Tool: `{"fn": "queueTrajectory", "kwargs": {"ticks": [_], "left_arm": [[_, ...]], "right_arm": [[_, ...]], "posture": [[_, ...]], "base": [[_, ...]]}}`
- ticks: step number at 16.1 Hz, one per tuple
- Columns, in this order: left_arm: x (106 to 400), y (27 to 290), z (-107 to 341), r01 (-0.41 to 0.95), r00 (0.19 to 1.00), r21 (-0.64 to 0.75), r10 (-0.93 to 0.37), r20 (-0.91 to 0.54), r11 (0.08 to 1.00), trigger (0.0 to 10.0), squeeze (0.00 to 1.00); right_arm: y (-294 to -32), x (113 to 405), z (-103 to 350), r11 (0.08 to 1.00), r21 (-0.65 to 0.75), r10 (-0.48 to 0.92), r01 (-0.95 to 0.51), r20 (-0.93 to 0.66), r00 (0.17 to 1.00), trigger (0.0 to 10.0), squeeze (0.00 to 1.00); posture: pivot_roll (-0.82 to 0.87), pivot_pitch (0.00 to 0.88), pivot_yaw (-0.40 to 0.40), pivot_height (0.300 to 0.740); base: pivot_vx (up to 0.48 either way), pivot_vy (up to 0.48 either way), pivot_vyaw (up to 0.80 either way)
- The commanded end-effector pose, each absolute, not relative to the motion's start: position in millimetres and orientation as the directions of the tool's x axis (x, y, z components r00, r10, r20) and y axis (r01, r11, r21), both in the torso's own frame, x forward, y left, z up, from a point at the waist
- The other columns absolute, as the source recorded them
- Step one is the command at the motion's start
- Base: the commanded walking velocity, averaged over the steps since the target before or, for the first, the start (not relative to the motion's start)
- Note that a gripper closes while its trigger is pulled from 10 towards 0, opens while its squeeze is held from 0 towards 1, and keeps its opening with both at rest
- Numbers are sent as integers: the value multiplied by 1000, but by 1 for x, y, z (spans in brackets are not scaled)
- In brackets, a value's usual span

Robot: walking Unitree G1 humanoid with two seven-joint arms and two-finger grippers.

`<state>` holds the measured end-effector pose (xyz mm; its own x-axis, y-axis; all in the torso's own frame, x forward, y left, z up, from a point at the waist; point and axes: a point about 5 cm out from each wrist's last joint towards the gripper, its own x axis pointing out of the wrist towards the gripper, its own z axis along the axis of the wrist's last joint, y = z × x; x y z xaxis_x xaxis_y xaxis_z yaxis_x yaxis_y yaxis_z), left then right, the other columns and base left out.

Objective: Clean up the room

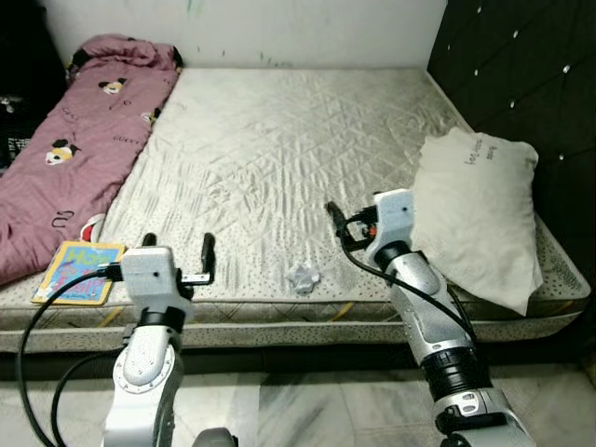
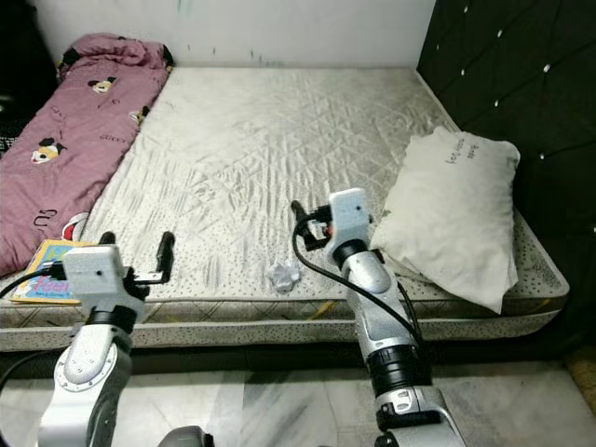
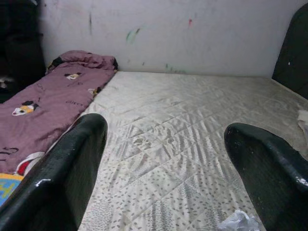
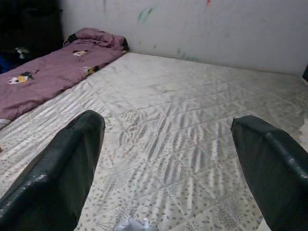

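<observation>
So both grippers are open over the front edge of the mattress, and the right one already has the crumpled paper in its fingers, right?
Not quite. Both the left gripper and right gripper are open over the mattress's front edge, but the right holds nothing. The left eye view shows the crumpled paper lying on the mattress between the two arms.

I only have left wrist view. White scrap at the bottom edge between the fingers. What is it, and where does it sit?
Observer: A crumpled paper wad, on the mattress near its front edge, between the left gripper and the right gripper.
Operator: Anything else to tidy?
Observer: A colourful book at the front left corner, beside the pink blanket.
Operator: Right side?
Observer: A white pillow lies against the dark headboard.
Operator: Right gripper state?
Observer: Open, holding nothing, above the mattress.
</observation>
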<state>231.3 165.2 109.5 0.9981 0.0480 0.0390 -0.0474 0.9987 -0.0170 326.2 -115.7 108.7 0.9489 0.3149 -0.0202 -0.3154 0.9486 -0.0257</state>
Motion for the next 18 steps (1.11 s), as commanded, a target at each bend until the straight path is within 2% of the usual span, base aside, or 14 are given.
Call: {"fn": "queueTrajectory", "kwargs": {"ticks": [1, 12, 16, 18], "left_arm": [[232, 166, 113, -42, 998, -17, 43, 50, 999, 10000, 0], [230, 164, 112, -37, 998, -17, 38, 41, 999, 10000, 0], [231, 163, 111, -51, 998, -19, 52, 37, 999, 10000, 0], [234, 164, 111, -56, 998, -28, 58, 39, 998, 10000, 0]], "right_arm": [[-111, 328, 112, 944, -18, 328, -328, -12, 945, 10000, 0], [-113, 327, 107, 945, -19, 327, -328, -31, 944, 10000, 0], [-111, 327, 106, 943, -18, 332, -332, -32, 943, 10000, 0], [-108, 328, 106, 941, -23, 336, -336, -33, 941, 10000, 0]], "posture": [[-5, 0, -64, 740], [1, 0, -70, 740], [6, 0, -71, 740], [11, 0, -69, 740]], "base": [[311, 0, 0], [351, 0, 0], [0, 0, 0], [0, 157, 800]]}}
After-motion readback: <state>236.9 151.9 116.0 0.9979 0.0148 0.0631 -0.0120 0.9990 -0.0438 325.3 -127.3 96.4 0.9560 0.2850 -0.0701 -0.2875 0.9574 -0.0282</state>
